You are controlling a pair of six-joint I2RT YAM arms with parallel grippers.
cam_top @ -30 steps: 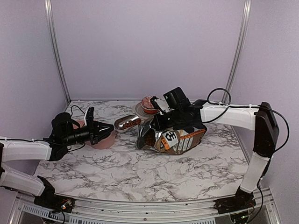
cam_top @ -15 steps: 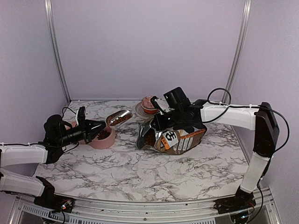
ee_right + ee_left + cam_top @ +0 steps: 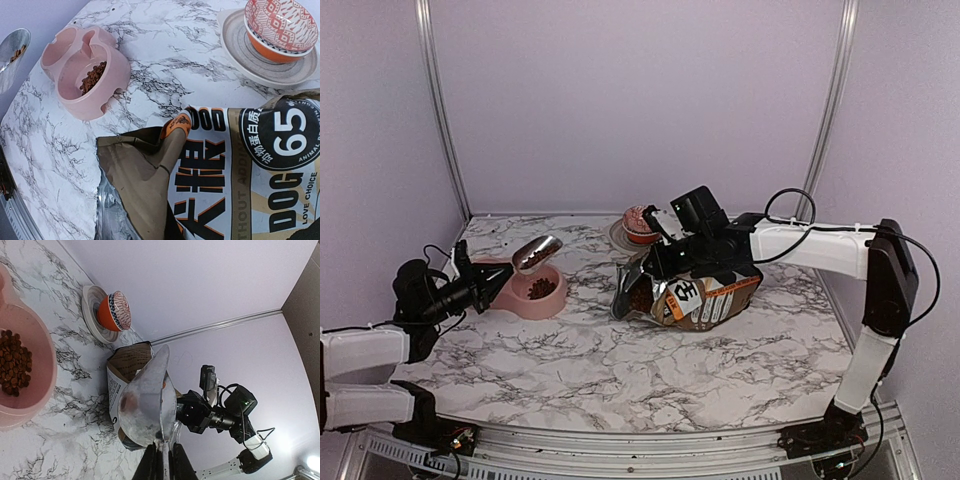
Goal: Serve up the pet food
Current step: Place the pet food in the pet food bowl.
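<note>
The left gripper (image 3: 498, 280) sits just left of the pink bowl (image 3: 533, 311), its jaws closed on the handle of a metal scoop (image 3: 538, 254). The scoop hangs tilted over the bowl's back rim, and the right wrist view shows a few pellets inside it. The pet food (image 3: 542, 289) lies as a small heap in the pink bowl. That bowl has 2 compartments, and the kibble is in the one nearer the dog food bag (image 3: 705, 300); the other holds none.

The bag lies on the marble table (image 3: 620, 370) to the right of the pink bowl, apart from it, with its torn mouth gaping toward the bowl. The right gripper (image 3: 660, 265) is clamped shut on the bag's upper edge near that mouth.

Behind and to the right of the pink bowl, an orange patterned bowl (image 3: 640, 222) stands upright on a round plate (image 3: 617, 238).
</note>
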